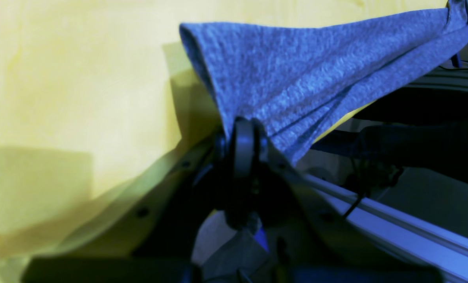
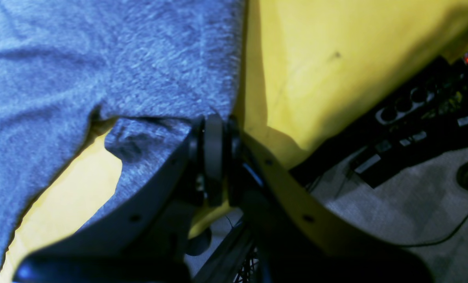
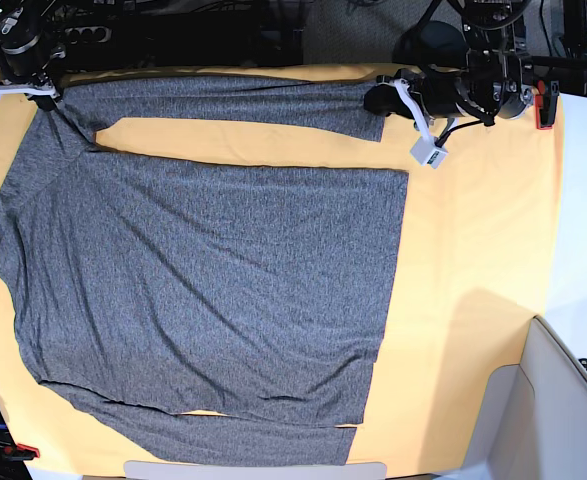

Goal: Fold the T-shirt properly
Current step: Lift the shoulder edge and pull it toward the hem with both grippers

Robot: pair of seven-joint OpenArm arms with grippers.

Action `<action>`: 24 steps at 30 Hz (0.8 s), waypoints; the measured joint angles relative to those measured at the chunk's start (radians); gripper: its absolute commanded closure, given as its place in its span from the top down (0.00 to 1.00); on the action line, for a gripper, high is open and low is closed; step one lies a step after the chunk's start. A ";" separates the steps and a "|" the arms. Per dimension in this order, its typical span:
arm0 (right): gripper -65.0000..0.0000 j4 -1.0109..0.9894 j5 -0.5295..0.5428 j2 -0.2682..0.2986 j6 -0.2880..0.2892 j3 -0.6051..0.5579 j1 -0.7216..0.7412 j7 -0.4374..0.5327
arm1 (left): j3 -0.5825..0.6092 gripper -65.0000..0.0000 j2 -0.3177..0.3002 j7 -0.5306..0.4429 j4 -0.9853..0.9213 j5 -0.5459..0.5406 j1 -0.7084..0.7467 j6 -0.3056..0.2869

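The dark-grey T-shirt (image 3: 203, 270) lies spread flat on the yellow-orange cloth (image 3: 473, 250), one long sleeve (image 3: 233, 100) stretched along the far edge and the other along the near edge. My left gripper (image 3: 379, 100) is shut on the far sleeve's cuff end; the left wrist view shows its fingers (image 1: 244, 133) pinching the grey fabric (image 1: 304, 86), which is lifted off the cloth. My right gripper (image 3: 41, 98) is shut on the shirt at the far shoulder; the right wrist view shows its fingers (image 2: 214, 133) clamping the fabric edge (image 2: 112, 70).
A red clamp (image 3: 543, 105) sits at the cloth's far right edge and another (image 3: 23, 450) at the near left. A pale box (image 3: 563, 400) stands at the near right. A power strip (image 2: 411, 98) and cables lie on the floor beyond the table.
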 measured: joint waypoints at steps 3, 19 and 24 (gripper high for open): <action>0.00 0.002 0.000 0.001 0.000 0.000 0.009 -0.004 | 0.002 0.01 -0.020 0.005 0.022 0.001 0.008 0.000; 0.00 -0.030 0.000 0.076 0.001 -0.157 0.315 0.014 | 0.104 0.01 -0.038 0.018 0.013 -0.114 -0.326 -0.004; 0.00 -0.203 -0.016 0.070 -0.002 -0.154 0.386 0.016 | 0.118 0.01 -0.041 0.006 -0.123 -0.111 -0.391 -0.004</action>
